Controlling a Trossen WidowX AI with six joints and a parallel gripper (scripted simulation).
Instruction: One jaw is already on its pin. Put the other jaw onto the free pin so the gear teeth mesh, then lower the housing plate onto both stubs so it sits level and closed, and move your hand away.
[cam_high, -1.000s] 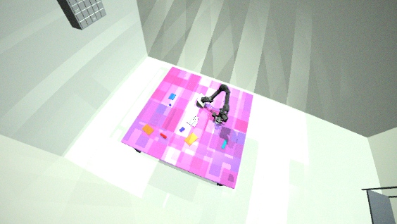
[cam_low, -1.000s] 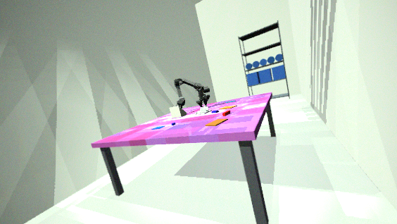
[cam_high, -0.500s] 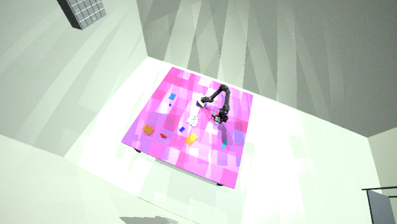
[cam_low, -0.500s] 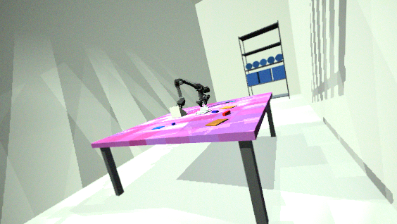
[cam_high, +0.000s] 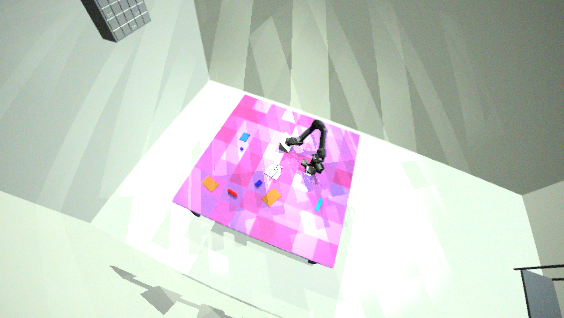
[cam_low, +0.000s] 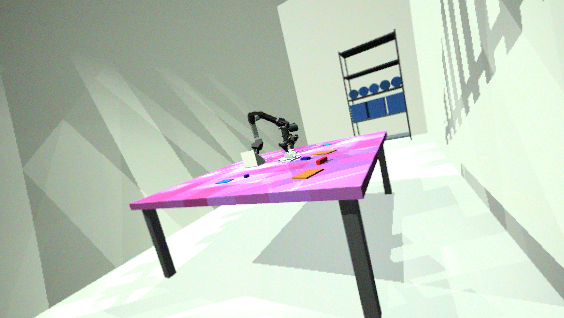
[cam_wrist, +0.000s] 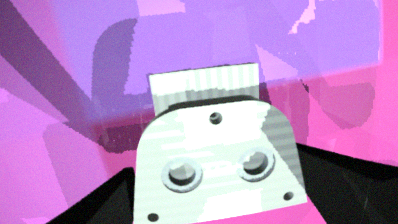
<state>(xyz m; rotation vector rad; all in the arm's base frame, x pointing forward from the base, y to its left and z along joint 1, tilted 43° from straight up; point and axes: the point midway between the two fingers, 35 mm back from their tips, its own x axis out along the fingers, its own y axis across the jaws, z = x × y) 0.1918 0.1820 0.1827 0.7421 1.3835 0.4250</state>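
The pale housing plate (cam_wrist: 216, 142) has two large ringed holes and several small ones. It fills the middle of the wrist view, with a ribbed pale block (cam_wrist: 205, 82) showing behind its top edge. My gripper (cam_wrist: 213, 164) (cam_high: 310, 172) has a black finger flush against each side edge of the plate, shut on it across its width. I cannot tell whether the plate is clear of what is under it. The white assembly (cam_high: 273, 171) (cam_low: 289, 158) lies on the table apart from my gripper. Its jaws, pins, stubs and gear teeth are too small to make out.
The pink patchwork table (cam_high: 300, 240) (cam_low: 250, 192) also carries two orange plates (cam_high: 271, 197) (cam_high: 210, 184), a red block (cam_high: 232, 192), a dark blue block (cam_high: 258, 183), a cyan strip (cam_high: 319, 204) and a blue plate (cam_high: 244, 137). A white box (cam_low: 250, 159) stands by the arm's base.
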